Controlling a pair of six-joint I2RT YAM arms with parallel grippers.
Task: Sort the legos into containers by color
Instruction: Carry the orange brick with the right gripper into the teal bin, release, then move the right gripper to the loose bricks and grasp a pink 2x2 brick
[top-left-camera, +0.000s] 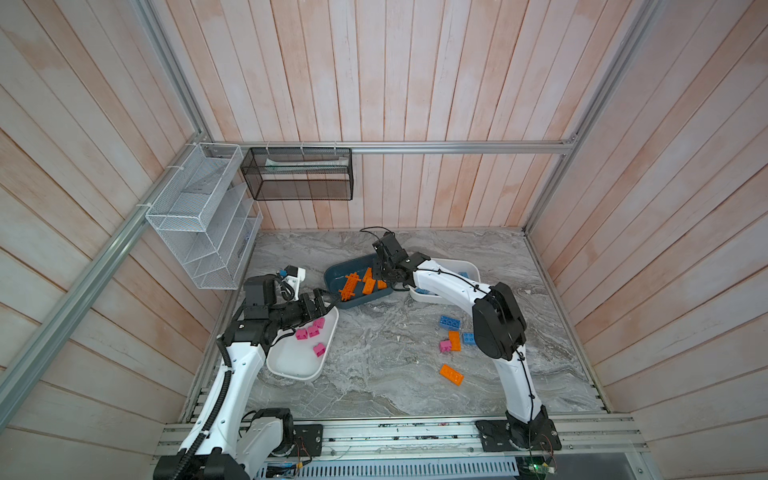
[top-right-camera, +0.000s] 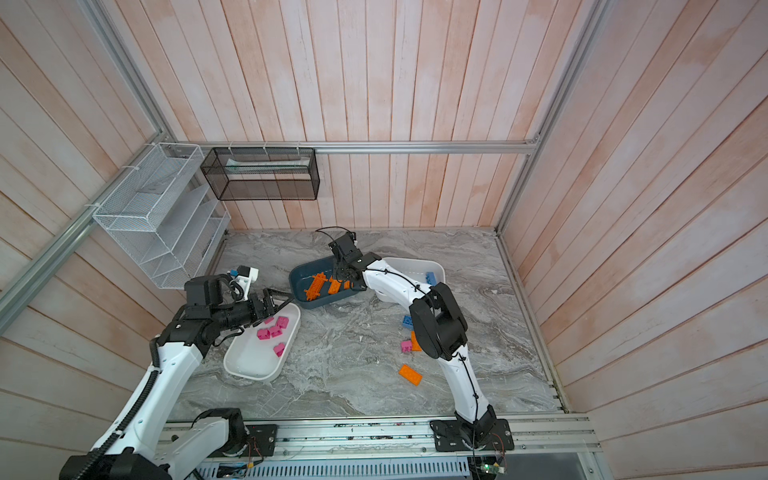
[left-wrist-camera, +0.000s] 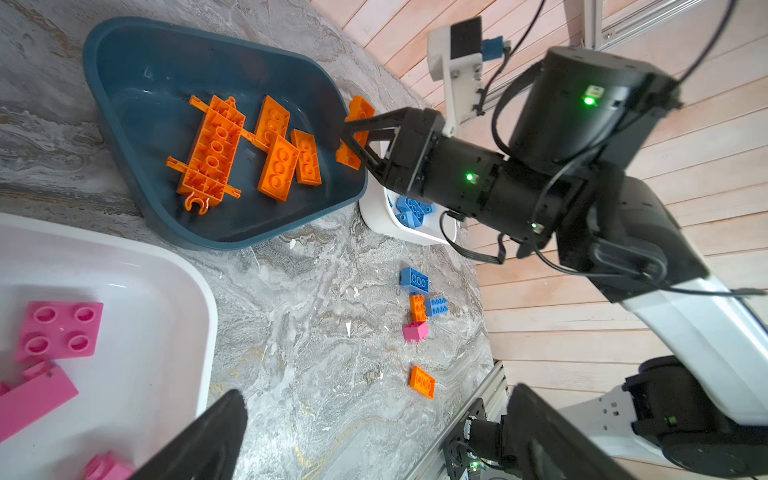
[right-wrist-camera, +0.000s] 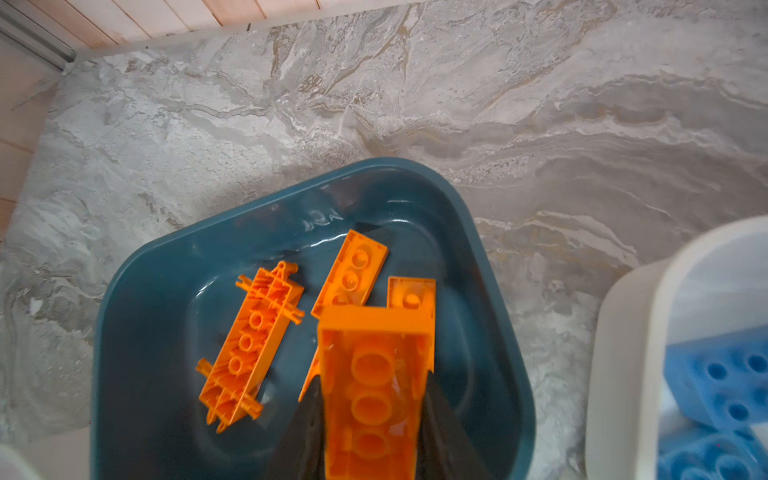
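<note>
White tub beside teal tub: largely hidden under right arm. Right wrist view: same tub blurred, edge-cropped; orange brick over teal tub cropped too.

No readable text, labels, brands or numbers in any view; the teal tub has a faint raised mark on its inner wall, too blurred to read, and the underside tubes on the nearest orange brick look blank.
</note>
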